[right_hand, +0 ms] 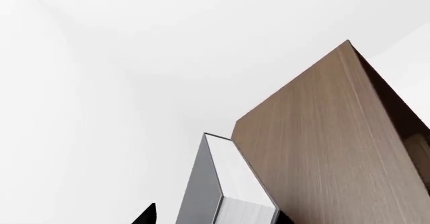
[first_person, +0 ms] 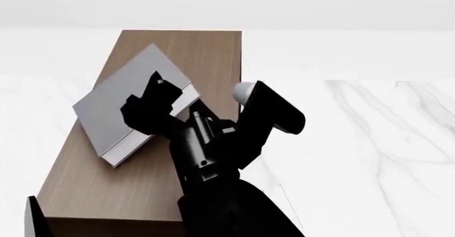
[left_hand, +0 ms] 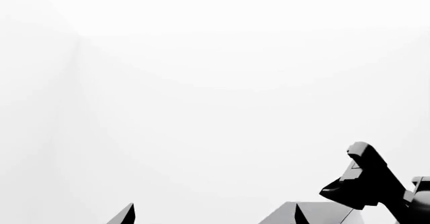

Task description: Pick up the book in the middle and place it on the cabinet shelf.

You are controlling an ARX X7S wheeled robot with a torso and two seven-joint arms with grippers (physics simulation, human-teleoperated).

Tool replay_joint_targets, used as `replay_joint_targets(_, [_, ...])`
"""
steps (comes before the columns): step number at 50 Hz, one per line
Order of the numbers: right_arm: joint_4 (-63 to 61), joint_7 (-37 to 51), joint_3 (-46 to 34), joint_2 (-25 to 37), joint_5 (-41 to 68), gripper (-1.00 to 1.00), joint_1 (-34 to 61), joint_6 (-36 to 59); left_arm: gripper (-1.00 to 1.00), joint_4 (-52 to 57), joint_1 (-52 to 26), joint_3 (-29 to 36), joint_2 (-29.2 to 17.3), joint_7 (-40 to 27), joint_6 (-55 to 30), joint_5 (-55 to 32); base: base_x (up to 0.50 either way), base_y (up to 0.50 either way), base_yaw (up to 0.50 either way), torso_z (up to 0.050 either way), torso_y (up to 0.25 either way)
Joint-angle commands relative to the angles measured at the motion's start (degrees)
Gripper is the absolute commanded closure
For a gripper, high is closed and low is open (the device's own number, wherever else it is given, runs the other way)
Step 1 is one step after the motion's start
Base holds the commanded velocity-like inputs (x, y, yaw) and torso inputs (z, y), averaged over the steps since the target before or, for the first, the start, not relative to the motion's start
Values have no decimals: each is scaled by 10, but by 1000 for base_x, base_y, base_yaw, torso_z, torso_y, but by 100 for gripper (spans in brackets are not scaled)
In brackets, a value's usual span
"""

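Head view shows the right gripper (first_person: 153,96) reaching over the lighter brown top of the cabinet shelf (first_person: 206,50), its black fingers clamped on the near edge of the grey book (first_person: 117,109). The book lies skewed across that top, one corner jutting past the cabinet's left edge, white page edges facing the robot; whether it rests fully on the wood or is held just above it I cannot tell. From the right wrist view the book (right_hand: 201,183) sits just beside the cabinet's wood-grain face (right_hand: 315,148), with two dark fingertips showing at the frame's lower edge. The left gripper (left_hand: 213,214) shows only two dark fingertips set apart against blank white, holding nothing, and I cannot find it in the head view. I judge the placing step nearly done. The next move calls for settling the book flat, preferably further in from the edge, then parting the fingers and lifting clear without dragging it off.
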Motion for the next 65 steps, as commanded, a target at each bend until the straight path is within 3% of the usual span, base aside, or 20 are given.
replay_joint_targets(1, [22,96,24,32,-68,-100,-17,-11,-100,1,0,1,-2,-1,-1,0,0,0,0,0,0])
replay_joint_targets(23, [-58,160,24,61,-98,-100,-23,-17,-100,6,2,3,-4,-4,-3,2,0,0,0,0,0])
replay_joint_targets(65, [-134,202,45,120,-92,-100,-46,-17,-100,7,-1,5,-4,-12,-9,4,0,0,0,0,0])
